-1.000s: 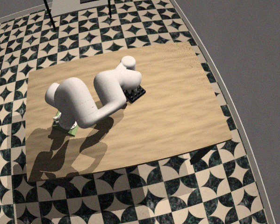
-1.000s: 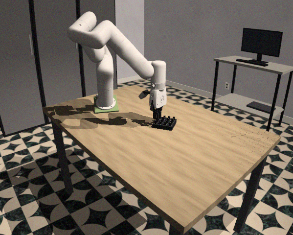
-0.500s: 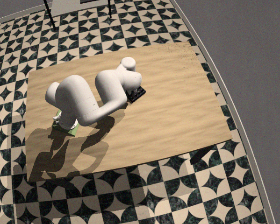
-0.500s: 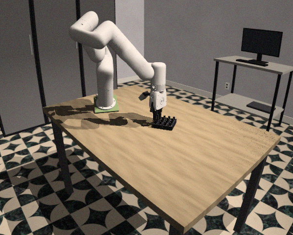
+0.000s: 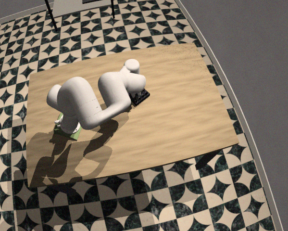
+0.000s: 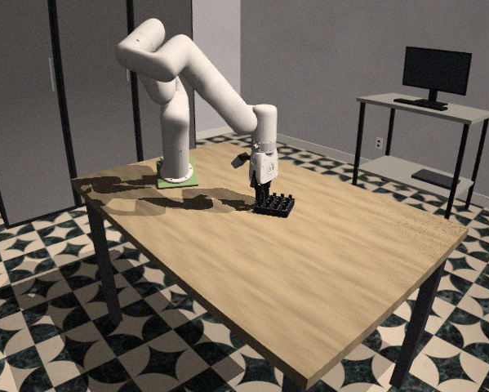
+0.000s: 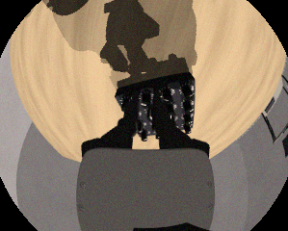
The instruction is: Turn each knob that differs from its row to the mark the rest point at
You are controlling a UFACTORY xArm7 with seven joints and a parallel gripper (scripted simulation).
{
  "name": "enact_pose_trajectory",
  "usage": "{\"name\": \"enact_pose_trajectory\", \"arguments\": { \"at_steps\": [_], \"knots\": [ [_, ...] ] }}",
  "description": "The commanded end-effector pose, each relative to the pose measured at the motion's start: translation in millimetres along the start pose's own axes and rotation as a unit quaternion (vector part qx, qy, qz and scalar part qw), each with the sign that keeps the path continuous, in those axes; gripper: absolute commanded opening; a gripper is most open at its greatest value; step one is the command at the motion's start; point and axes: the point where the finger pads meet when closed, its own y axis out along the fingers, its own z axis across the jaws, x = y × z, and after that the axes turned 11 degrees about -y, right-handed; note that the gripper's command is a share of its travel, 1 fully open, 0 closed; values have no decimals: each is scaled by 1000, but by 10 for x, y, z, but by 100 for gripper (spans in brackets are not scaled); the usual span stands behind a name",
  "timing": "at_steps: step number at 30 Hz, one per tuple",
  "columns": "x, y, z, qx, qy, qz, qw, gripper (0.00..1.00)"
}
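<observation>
1. One look from the top gives me the knob box (image 5: 142, 100) (image 6: 273, 211) (image 7: 155, 83) sitting on the table (image 5: 183, 116) (image 6: 286, 261) (image 7: 230, 72), partly beneath the arm (image 5: 114, 84) (image 6: 221, 88). The fingertips are hidden here, so I can't judge alignment from above.

2. In the exterior view, the gripper (image 6: 262, 200) (image 7: 145, 100) points down at the box's near-arm side, fingers low among the knobs. I'd keep it upright and centre it on the chosen knob's axis before turning; sideways pressure could drag the box or nudge a neighbour.

3. Through the wrist view, the fingers stand a little apart, with a narrow gap and no grip that I can confirm. Names and white lines are too small to read, so I can't name the knob. I'd close gently, rotate slowly away from the wide gap, stop at the row's mark, then open and lift straight up.
</observation>
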Motion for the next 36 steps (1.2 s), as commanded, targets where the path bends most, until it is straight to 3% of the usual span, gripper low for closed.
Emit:
{"name": "enact_pose_trajectory", "arguments": {
  "at_steps": [1, 27, 28, 36],
  "knots": [
    [11, -8, 2, 0, 0, -1, 1000, 19],
    [11, -8, 2, 0, 0, -1, 1000, 19],
    [11, -8, 2, 0, 0, -1, 1000, 8],
    [11, -8, 2, 0, 0, -1, 1000, 8]
  ]
}}
